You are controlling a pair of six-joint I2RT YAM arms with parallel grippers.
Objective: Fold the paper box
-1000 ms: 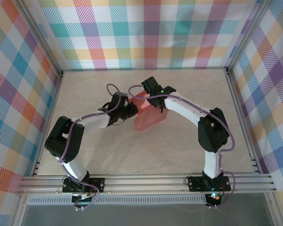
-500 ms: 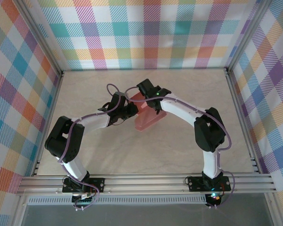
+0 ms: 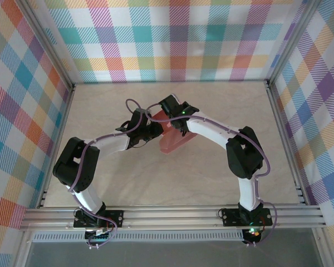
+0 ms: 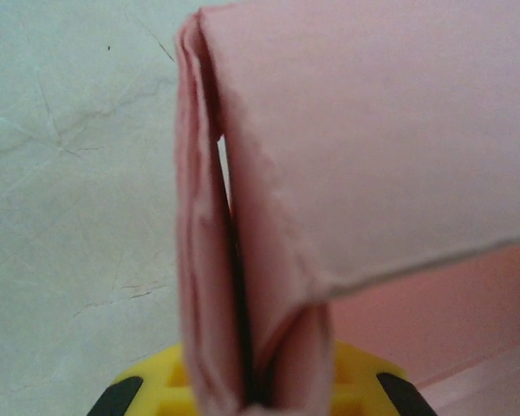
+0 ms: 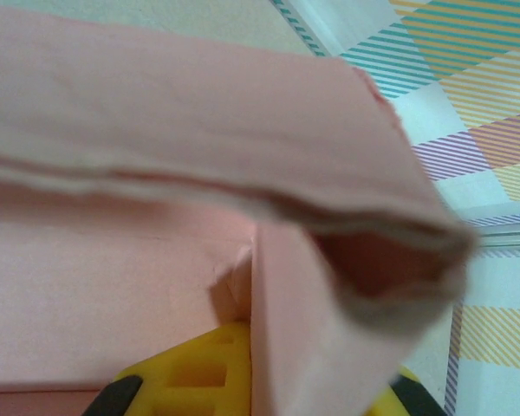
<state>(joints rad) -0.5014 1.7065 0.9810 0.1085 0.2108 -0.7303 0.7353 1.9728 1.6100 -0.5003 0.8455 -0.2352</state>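
over the middle of the table (image 3: 222, 105), seen from above, the paper box (image 3: 176, 142) lies between the two arms, a salmon card shell running from far left to near right. the left claw (image 3: 154, 129) meets its far end from the left. the right claw (image 3: 168, 113) comes in from the far side, and the two sit close together.

from the left wrist, several layers of the paper box (image 4: 373, 130) run down into the left claw (image 4: 250, 394), which is nipped tight on them. a broad panel bends away to the right, and a thin slit shows between the layers over the table (image 4: 69, 173).

from the right wrist, the right claw (image 5: 269, 390) is narrow, with a short flap of the paper box (image 5: 156, 130) dropping into it. it looks pinched (the blurred rim leaves some doubt). one end gapes open toward the plaid wall (image 5: 494, 113).

my read is that the step in hand is closing an end: the walls are up but the flap is not tucked. the next move calls for the left claw to pin the seam while the right steers its flap along the crease into the opening, gently, since thin card buckles easily.
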